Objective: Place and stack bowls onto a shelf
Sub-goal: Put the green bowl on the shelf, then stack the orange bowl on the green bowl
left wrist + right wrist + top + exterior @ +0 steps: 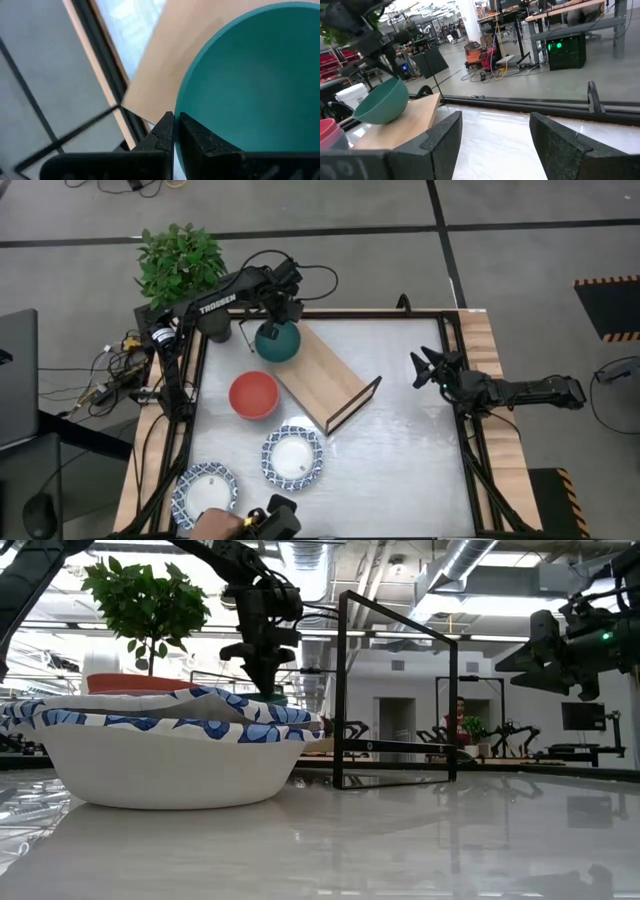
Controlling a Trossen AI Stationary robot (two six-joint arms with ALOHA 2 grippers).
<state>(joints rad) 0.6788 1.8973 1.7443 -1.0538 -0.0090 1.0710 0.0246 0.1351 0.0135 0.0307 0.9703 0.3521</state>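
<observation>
Metal tabletop [400,430] — left gripper [272,320] is pinching the teal bowl [278,341] rim over the shelf [322,376]; red bowl [253,395] and two patterned bowls [293,456] are waiting — right gripper [425,368] is idling, spread wide.

We read one marking only: the word "TROSSEN" in white capitals on the dark upper link of the left arm [215,305], seen in the high view, running along the link near the plant [180,260]. We find no other legible text, label, number or sign on the bowls, the shelf, the table or in the room behind in any view.
</observation>
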